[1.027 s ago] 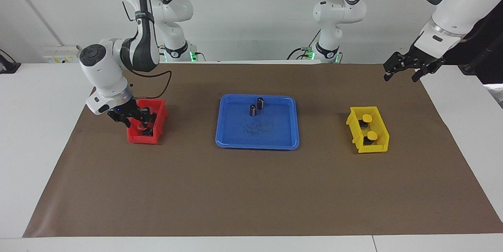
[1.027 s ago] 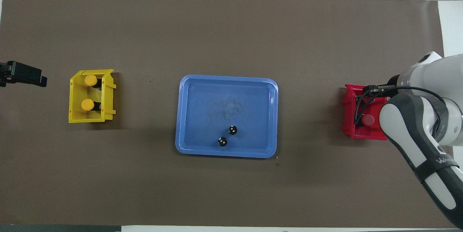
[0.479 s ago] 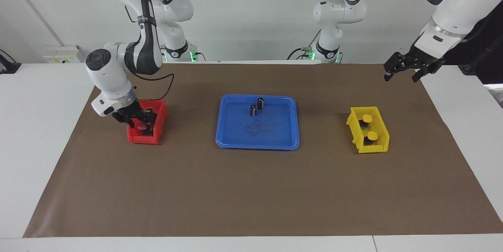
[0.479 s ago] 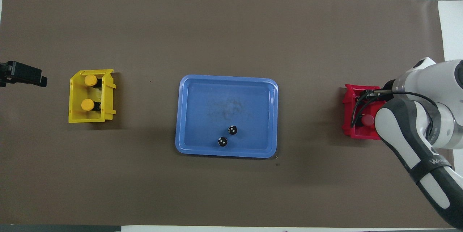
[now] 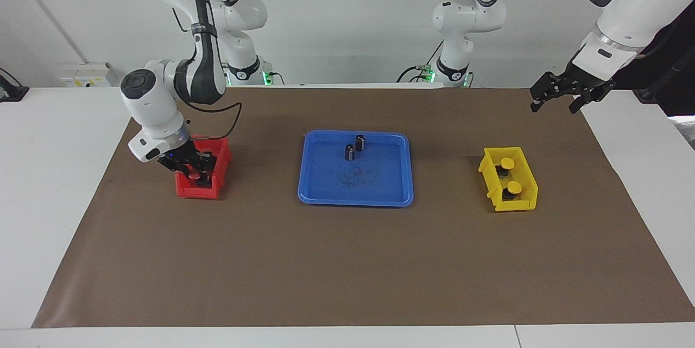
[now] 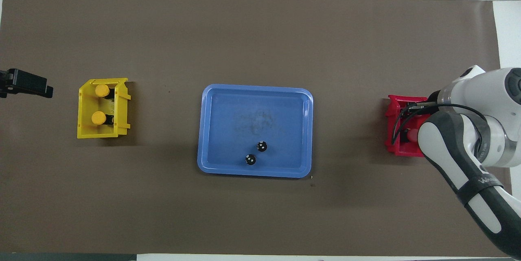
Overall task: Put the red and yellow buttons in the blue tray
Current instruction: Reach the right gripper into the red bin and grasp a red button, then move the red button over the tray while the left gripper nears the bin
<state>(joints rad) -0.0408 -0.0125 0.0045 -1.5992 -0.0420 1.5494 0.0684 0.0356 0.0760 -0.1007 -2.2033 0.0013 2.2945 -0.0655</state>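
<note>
The blue tray (image 5: 380,188) (image 6: 228,122) lies mid-table. Two yellow buttons (image 5: 507,163) (image 6: 101,90) stand in the yellow bin (image 5: 524,204) (image 6: 83,130) toward the left arm's end. The red bin (image 5: 187,191) (image 6: 391,110) stands toward the right arm's end. My right gripper (image 5: 194,173) reaches down into it, around one red button (image 5: 193,176) (image 6: 411,134). The other red button is hidden by the hand. My left gripper (image 5: 554,106) (image 6: 24,84) waits open and empty above the mat's edge, near the yellow bin.
Two small dark cylinders with silvery tops (image 5: 355,147) (image 6: 256,152) stand in the blue tray, on its side nearer the robots. A brown mat (image 5: 347,261) covers the table.
My right arm has shifted slightly over the red bin, its wrist a little lower, and now covers more of the red button from above. The left arm has not moved.
</note>
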